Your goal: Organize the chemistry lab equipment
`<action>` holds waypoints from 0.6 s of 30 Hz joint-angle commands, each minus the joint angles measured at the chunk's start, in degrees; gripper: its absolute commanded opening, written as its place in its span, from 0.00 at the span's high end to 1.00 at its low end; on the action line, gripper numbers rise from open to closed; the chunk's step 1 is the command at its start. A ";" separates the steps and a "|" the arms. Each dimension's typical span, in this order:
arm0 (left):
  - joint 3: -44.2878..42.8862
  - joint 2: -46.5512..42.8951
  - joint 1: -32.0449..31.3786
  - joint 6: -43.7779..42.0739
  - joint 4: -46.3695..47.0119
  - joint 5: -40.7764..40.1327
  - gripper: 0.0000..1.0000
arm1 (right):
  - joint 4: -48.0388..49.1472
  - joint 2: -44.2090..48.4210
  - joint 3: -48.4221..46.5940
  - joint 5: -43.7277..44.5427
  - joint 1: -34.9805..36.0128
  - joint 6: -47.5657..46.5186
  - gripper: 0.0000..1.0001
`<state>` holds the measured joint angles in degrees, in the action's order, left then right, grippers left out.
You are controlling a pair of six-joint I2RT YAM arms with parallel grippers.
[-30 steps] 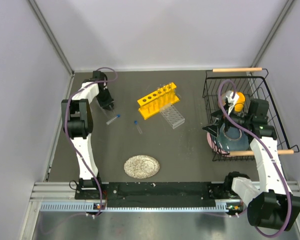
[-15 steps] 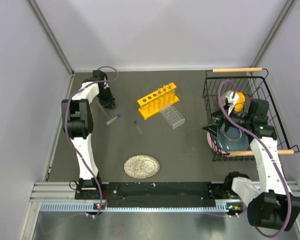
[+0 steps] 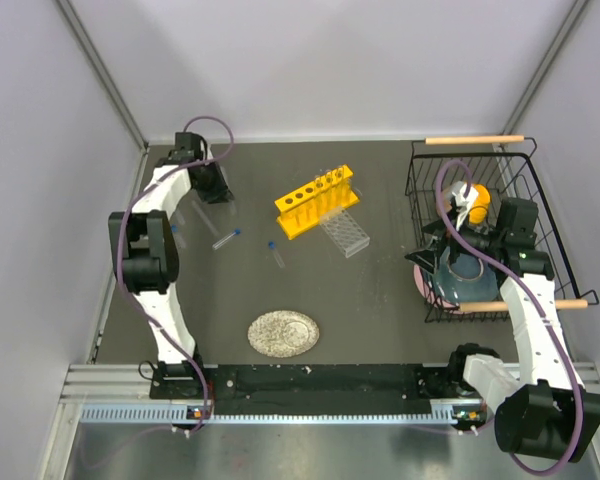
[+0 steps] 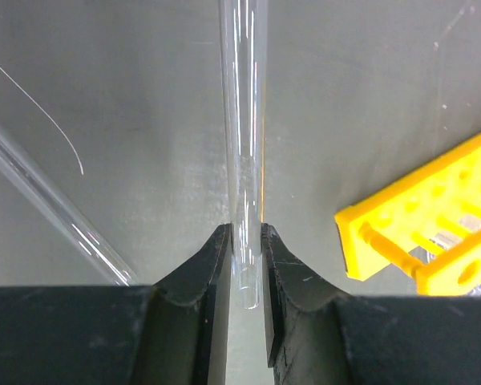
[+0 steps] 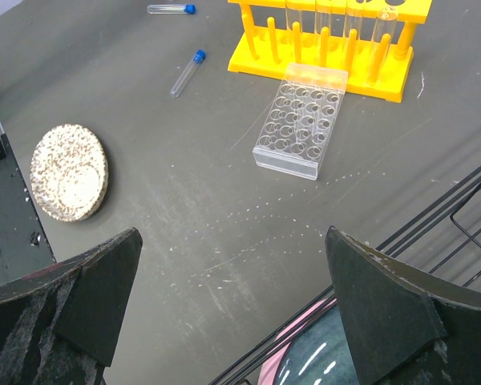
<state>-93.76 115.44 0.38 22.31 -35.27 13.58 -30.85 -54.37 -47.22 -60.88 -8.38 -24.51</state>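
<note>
Left gripper (image 4: 244,234) was clamped on a thin glass tube (image 4: 242,120). It was pinched near one end, with the long part sticking out ahead of the fingers, probably to leave it free for dropping into a hole. This was at the left of the table (image 3: 380,300), close to the yellow rack (image 3: 318,200). Another clear tube (image 4: 48,192) ran diagonally beside it.

Yellow rack stood mid-table toward the far side, some tubes already in it. Clear gridded rack (image 3: 344,232) was just beside it on the near right. Two blue-capped vials (image 3: 225,239) lay loose left of the racks.

Right gripper (image 5: 236,301) was spread wide, holding nothing, over the wire basket (image 3: 475,140) at right, likely parked out of the way. Speckled plate (image 3: 283,333) lay near centre.

The table was dark grey, matte, scuffed with pale specks. Plain pale walls (image 3: 310,70) on three sides, metal rail (image 3: 310,410) along the near edge.
</note>
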 commanded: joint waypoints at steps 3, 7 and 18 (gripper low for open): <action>7.79 -11.53 -0.21 0.28 7.57 7.33 0.94 | 2.11 1.11 0.64 -1.34 -0.58 -1.85 0.01; 15.25 -18.92 -0.12 2.21 12.58 12.33 0.94 | 2.20 1.28 1.17 -2.57 -0.49 -1.85 0.01; 36.44 -41.24 -3.62 11.87 27.70 25.61 0.93 | -0.51 -0.65 -2.16 -10.22 -0.23 0.25 0.01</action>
<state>-61.52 80.75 -0.19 29.26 -16.75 32.80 -30.92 -54.41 -45.76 -64.90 -8.38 -24.51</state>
